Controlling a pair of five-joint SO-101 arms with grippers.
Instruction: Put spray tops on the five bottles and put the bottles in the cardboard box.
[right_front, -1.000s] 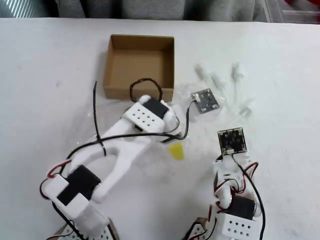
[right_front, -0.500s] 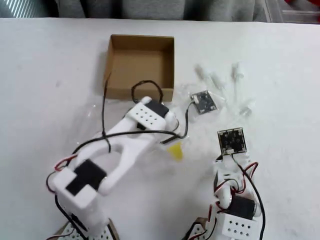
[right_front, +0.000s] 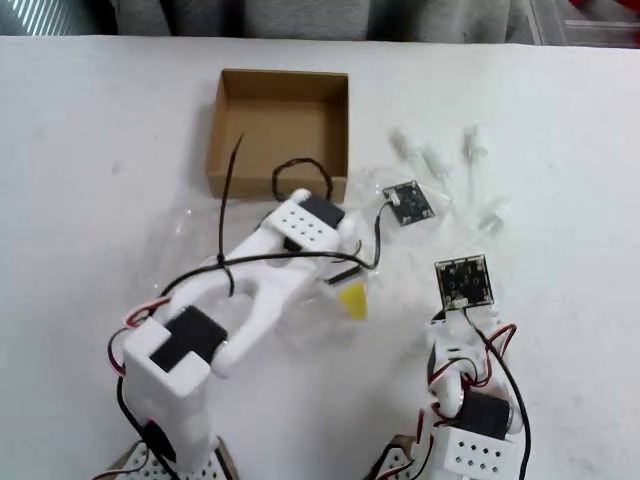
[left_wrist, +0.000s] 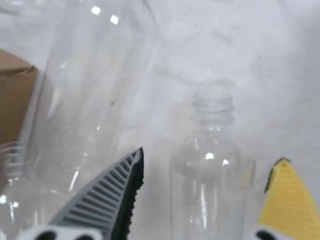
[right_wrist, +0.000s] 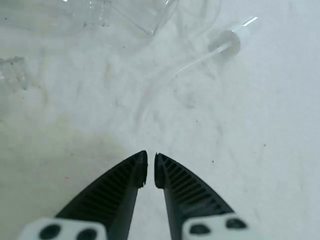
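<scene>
My left gripper (left_wrist: 210, 160) is open, its grey and yellow fingers standing either side of a clear uncapped bottle (left_wrist: 212, 125) with a threaded neck. A larger clear bottle (left_wrist: 85, 100) lies beside it, next to the corner of the cardboard box (left_wrist: 14, 95). In the high view the left gripper (right_front: 346, 287) sits just in front of the open, empty cardboard box (right_front: 280, 130). My right gripper (right_wrist: 150, 172) is shut over bare table, and a white spray top (right_wrist: 232, 39) with its thin tube lies some way beyond it. Several spray tops (right_front: 435, 160) lie to the right of the box.
The right arm (right_front: 465, 400) stays at the table's near right edge. A third bottle neck (left_wrist: 10, 160) shows beside the grey finger. A clear cap (right_wrist: 11, 67) and a clear piece (right_wrist: 145, 12) lie ahead of the right gripper. Wide bare table lies at the far left.
The left arm has stretched forward, its elbow coming up and its wrist shifting slightly right toward the box's near corner. The right arm has stayed still.
</scene>
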